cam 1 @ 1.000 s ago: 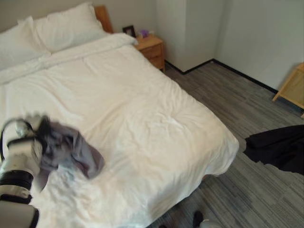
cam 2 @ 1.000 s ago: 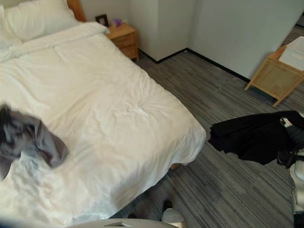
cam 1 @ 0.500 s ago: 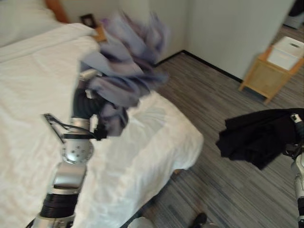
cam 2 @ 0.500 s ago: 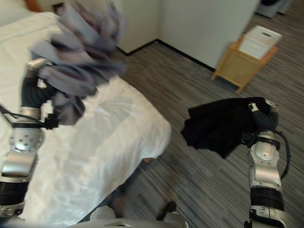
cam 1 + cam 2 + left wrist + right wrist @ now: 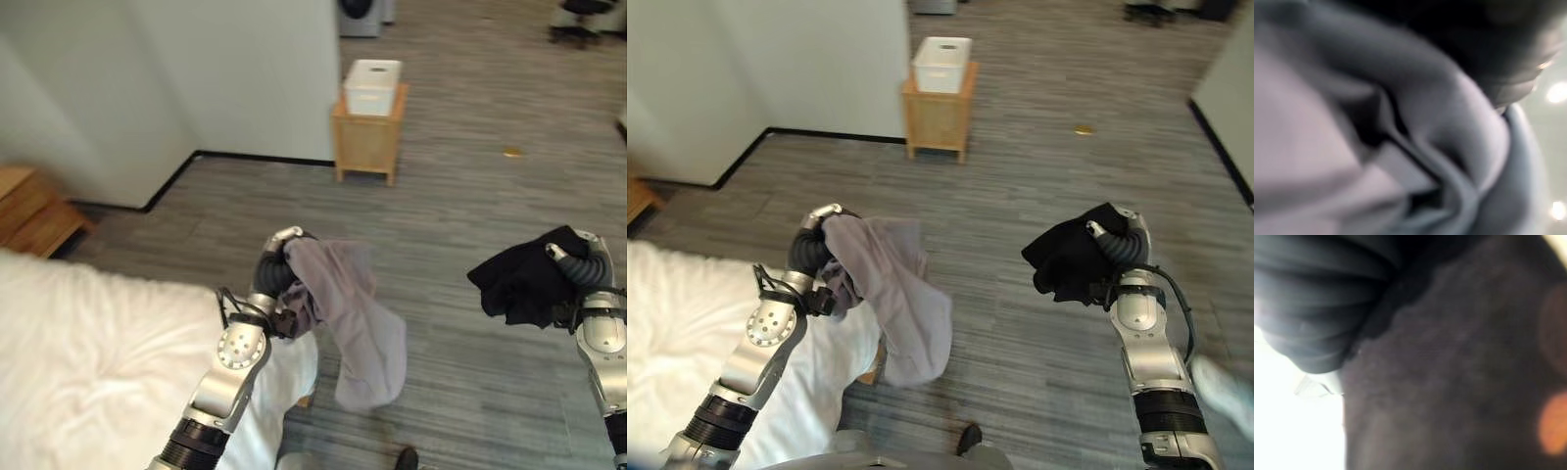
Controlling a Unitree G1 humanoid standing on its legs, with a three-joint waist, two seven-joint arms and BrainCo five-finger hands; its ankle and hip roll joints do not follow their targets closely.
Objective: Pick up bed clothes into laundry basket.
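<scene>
Clothes hang from both hands, grey garment (image 5: 892, 294) draped off the left hand (image 5: 823, 257), black garment (image 5: 1073, 257) bunched over the right hand (image 5: 1117, 240), probably gripped though fingers are hidden, carried toward a basket.

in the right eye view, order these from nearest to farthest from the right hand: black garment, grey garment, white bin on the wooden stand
1. black garment: bunched over the right hand itself, on the view's right.
2. grey garment: across the floor gap, draped from the left hand.
3. white bin: far back, on the wooden stand by the wall.
</scene>
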